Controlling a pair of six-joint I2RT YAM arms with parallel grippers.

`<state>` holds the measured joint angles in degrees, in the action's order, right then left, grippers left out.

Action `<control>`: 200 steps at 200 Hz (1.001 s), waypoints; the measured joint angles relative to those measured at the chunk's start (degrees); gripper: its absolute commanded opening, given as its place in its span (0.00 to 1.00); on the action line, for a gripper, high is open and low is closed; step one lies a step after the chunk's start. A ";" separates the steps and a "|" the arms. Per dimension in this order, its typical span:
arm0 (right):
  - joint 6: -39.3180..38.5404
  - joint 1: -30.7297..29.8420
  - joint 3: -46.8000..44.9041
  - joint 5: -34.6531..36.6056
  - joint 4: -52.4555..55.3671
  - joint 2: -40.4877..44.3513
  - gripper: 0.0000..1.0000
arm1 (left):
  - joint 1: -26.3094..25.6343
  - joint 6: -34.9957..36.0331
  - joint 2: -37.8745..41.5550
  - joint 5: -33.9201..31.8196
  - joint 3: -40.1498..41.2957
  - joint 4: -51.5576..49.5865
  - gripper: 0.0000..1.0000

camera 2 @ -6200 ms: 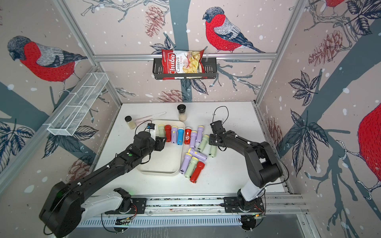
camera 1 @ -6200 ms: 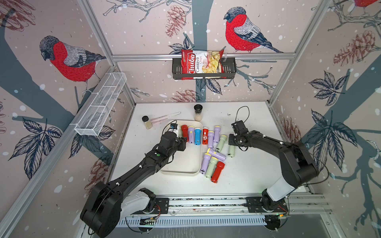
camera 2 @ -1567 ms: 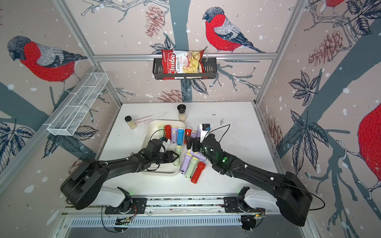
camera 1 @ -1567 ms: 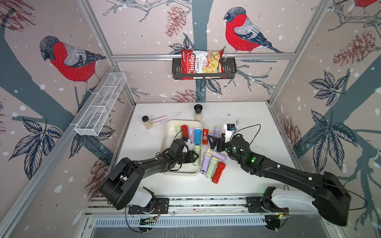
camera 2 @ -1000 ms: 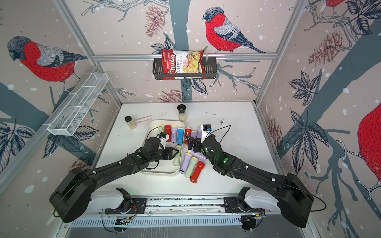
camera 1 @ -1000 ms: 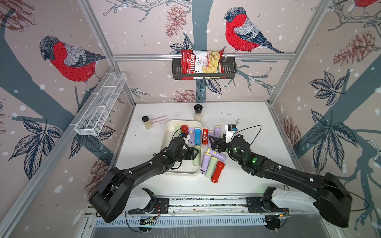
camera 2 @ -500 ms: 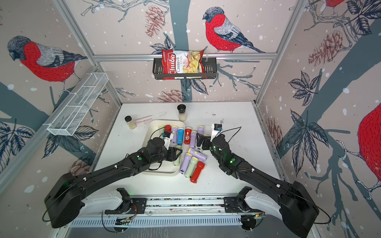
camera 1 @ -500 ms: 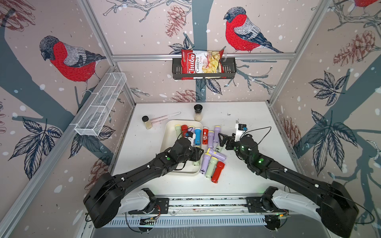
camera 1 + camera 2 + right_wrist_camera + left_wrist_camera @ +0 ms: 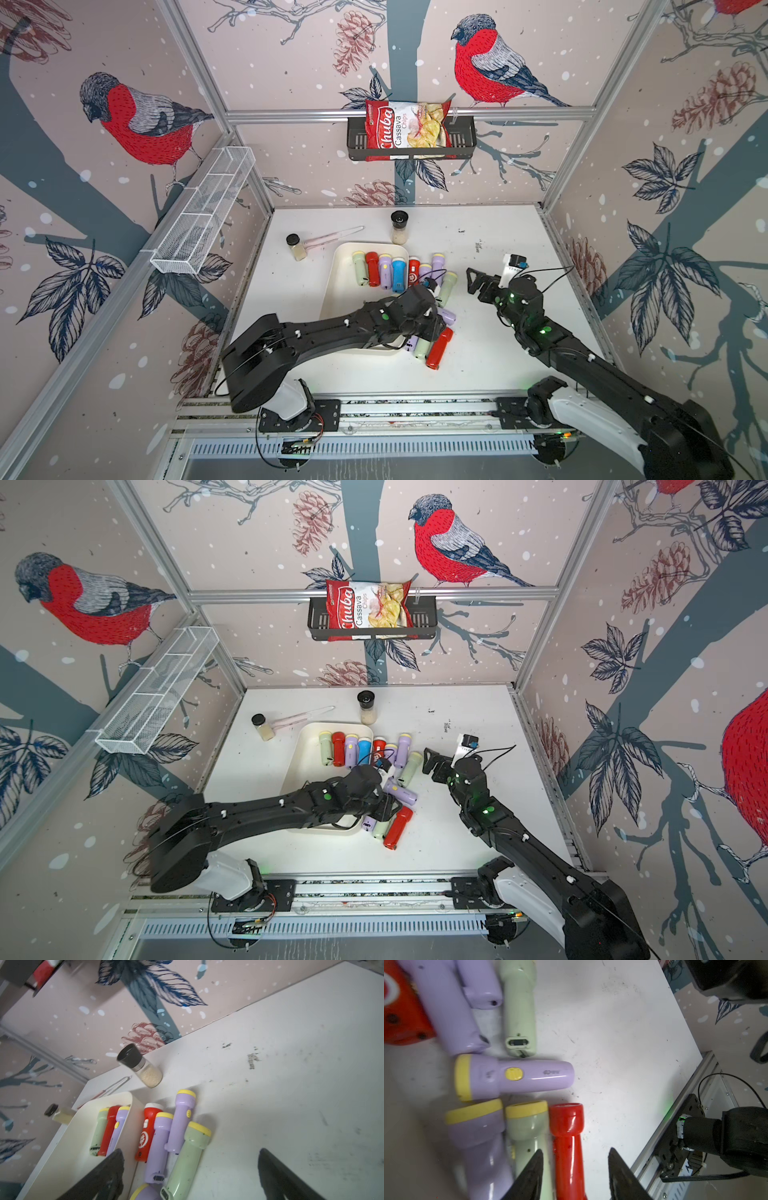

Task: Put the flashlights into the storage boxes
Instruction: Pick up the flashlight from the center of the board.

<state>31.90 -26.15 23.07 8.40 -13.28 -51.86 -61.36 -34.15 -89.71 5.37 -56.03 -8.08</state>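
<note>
The storage box, a cream-white tray [image 9: 345,266], holds a row of flashlights: pale green [image 9: 358,266], red [image 9: 372,268], lilac [image 9: 385,270] and blue [image 9: 398,274]. More flashlights lie on the table right of it. My left gripper [image 9: 575,1152] is open over the near cluster, its jaws either side of a red flashlight [image 9: 566,1126] without gripping it. Beside that one lie a green flashlight [image 9: 527,1124] and a lilac one [image 9: 475,1126]. My right gripper [image 9: 190,1154] stands wide open and empty over bare table to the right of the far group.
Two black-capped jars [image 9: 399,226] [image 9: 296,247] and a thin pink tool [image 9: 332,237] lie behind the tray. A white wire basket [image 9: 203,212] hangs on the left wall. A black wall basket [image 9: 461,137] holds a chips bag. The metal rail [image 9: 374,405] runs along the front edge.
My left gripper has moved from over the tray to the near cluster, right of the tray's front corner. My right gripper has risen and opened, beside the pile.
</note>
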 measured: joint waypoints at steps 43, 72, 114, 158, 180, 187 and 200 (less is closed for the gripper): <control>2.75 8.90 -3.96 -6.86 1.53 4.00 1.00 | -3.50 -0.37 -9.31 -0.85 -8.26 -5.77 0.53; 2.93 10.69 -5.14 -10.27 1.73 5.99 0.99 | -4.04 -1.38 -12.57 -1.11 -11.10 -8.96 0.55; 2.89 11.43 -5.90 -11.98 1.99 8.17 0.99 | -4.04 -2.08 -15.37 -2.38 -13.00 -11.21 0.54; 2.73 11.58 -6.97 -13.09 2.67 9.77 1.00 | -4.96 -2.95 -15.17 -2.38 -12.39 -13.90 0.51; 2.75 11.65 -7.19 -13.20 2.84 9.97 0.99 | -5.99 -2.93 -14.64 -2.34 -11.58 -15.26 0.50; 2.73 11.65 -7.19 -13.27 2.86 10.01 0.99 | -6.32 -2.93 -14.67 -2.32 -11.50 -15.37 0.50; 2.73 11.65 -7.19 -13.31 2.86 10.21 0.99 | -6.84 -2.93 -14.91 -2.10 -11.50 -15.50 0.50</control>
<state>34.63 -14.50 15.88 -4.91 -10.41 -41.65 -68.20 -37.08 -104.62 3.27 -67.53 -23.57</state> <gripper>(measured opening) 0.995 0.499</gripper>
